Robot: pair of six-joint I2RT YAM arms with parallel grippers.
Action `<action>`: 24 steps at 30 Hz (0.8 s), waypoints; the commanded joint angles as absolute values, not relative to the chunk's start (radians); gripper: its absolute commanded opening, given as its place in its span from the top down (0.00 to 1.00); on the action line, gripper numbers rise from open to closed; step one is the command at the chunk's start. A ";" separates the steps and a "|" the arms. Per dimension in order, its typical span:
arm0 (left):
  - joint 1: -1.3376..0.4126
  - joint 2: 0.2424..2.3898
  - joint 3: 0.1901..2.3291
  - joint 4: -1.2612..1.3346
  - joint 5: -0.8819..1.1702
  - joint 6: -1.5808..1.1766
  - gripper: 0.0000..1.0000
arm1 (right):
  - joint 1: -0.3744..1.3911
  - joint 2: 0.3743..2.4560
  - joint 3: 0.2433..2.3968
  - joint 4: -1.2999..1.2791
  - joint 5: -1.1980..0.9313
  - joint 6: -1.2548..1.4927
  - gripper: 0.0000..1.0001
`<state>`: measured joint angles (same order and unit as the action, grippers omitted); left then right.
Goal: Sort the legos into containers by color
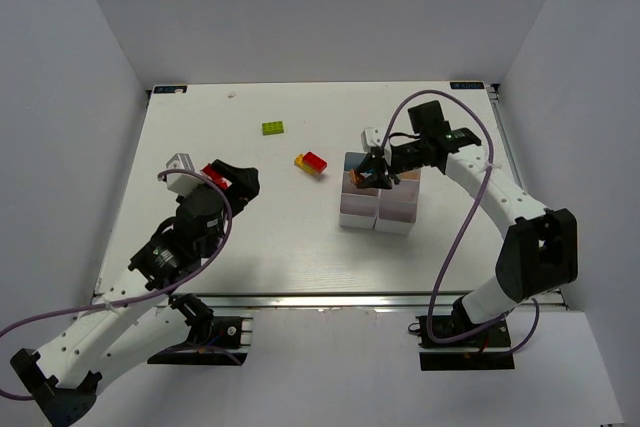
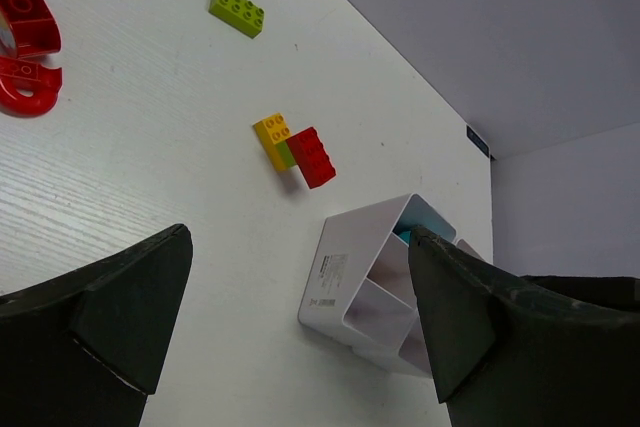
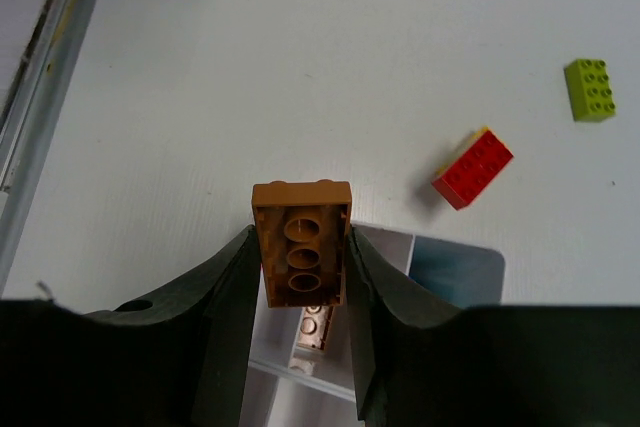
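Just unreadable label [image 2: 325, 285] on containers [image 2: 352, 245]

White table [image 1: 280, 247], bricks scattered, bins right of centre.
Far side, 1 lime green brick [image 1: 272, 128] lies alone. Nearer the middle, a yellow brick [image 1: 302, 160] and a red brick [image 1: 315, 161] sit pressed together. Just right of them stands the white block of bins [image 1: 378, 209]. Over at the left, well apart, lie 2 red curved pieces [image 2: 25, 47].

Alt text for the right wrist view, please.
The right gripper holds a small orange plastic brick, underside facing the camera, above the white plastic bin block. A red brick and a lime green brick lie on the table beyond.
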<state>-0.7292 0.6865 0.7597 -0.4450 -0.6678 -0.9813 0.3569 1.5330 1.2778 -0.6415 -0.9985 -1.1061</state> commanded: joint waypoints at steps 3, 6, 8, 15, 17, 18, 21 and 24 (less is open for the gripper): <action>-0.726 0.670 0.742 -0.443 -0.667 -1.002 0.02 | 0.393 1.551 1.250 -0.632 -1.014 -1.160 1.00; -0.727 0.666 0.741 -0.449 -0.669 -1.009 0.02 | 0.393 1.571 1.241 -0.569 -0.980 -1.115 1.00; -0.727 0.666 0.742 -0.451 -0.669 -1.009 0.02 | 0.396 1.580 1.229 -0.536 -0.956 -1.095 1.00; -0.727 0.687 0.747 -0.440 -0.663 -1.006 0.02 | 0.396 1.626 1.239 -0.480 -0.904 -1.068 0.84; -0.727 0.693 0.749 -0.433 -0.660 -1.006 0.02 | 0.396 1.626 1.235 -0.476 -0.896 -1.075 0.75; -0.727 0.696 0.747 -0.431 -0.655 -1.005 0.02 | 0.397 1.623 1.232 -0.469 -0.893 -1.075 0.72; -0.726 0.710 0.749 -0.416 -0.640 -0.997 0.02 | 0.396 1.615 1.210 -0.445 -0.873 -1.075 0.60; -0.727 0.738 0.761 -0.403 -0.623 -0.991 0.02 | 0.397 1.615 1.195 -0.428 -0.854 -1.071 0.57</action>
<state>-0.7292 0.7185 0.7506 -0.4271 -0.6464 -0.9989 0.3950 1.6314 1.2148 -0.4690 -0.8715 -1.0763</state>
